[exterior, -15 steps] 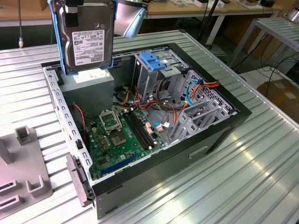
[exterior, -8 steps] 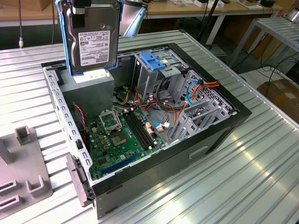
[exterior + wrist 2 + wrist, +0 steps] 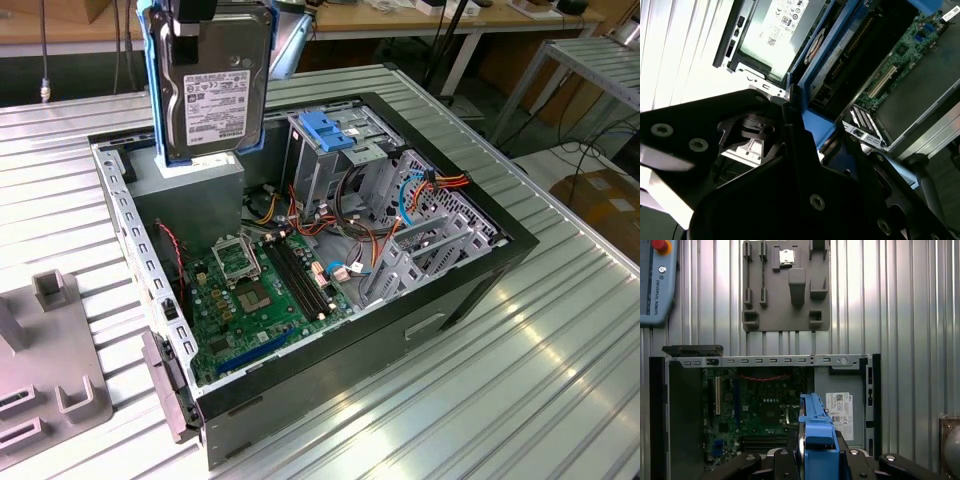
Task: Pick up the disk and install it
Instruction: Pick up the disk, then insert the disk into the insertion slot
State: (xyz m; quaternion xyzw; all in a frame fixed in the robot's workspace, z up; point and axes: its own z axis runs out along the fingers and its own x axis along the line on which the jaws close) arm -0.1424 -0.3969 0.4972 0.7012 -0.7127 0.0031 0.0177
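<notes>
the disk (image 3: 212, 85) hangs in the upper left of the exterior view, clear of the open computer case (image 3: 470, 290), with its long axis upright and its white label facing the camera. the gripper (image 3: 188, 18) grips it at the top edge, so the drive lies straight below the fingers; in the first wrist view it is seen edge-on, a blue rail (image 3: 815, 432) clamped between the dark fingers (image 3: 790, 457). directly under the lower edge of the drive sits the grey power-supply box (image 3: 195, 185), close beneath, though i cannot tell whether the two touch. the metal drive cage (image 3: 345, 165) with its blue latch (image 3: 330, 130) stands just beside, toward the exterior view's right and lower than the disk, and the disk is not in it. the motherboard (image 3: 260, 290) lies flat in the bottom of the case, below and nearer the camera.
</notes>
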